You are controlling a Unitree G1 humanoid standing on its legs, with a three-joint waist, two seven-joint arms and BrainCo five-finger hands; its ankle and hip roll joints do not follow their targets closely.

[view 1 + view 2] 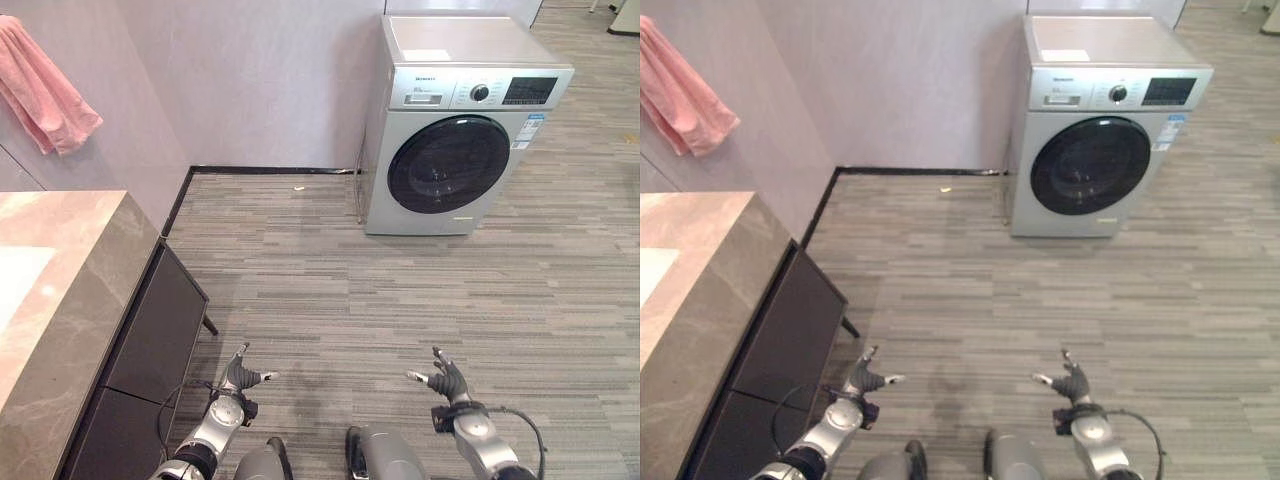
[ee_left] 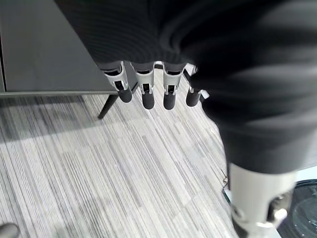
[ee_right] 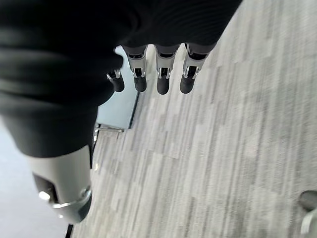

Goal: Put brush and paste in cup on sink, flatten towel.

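Both hands low over the grey striped floor, fingers spread and holding nothing: left hand, right hand. Pink cloth towel hanging bunched on the wall, up and well off to the left, beyond the brown marbled stone desk with its pale sink basin. Left hand nearer to desk and towel alike. Brush, paste, cup not made out. Silver front-loading washing machine ahead right, apart from it all
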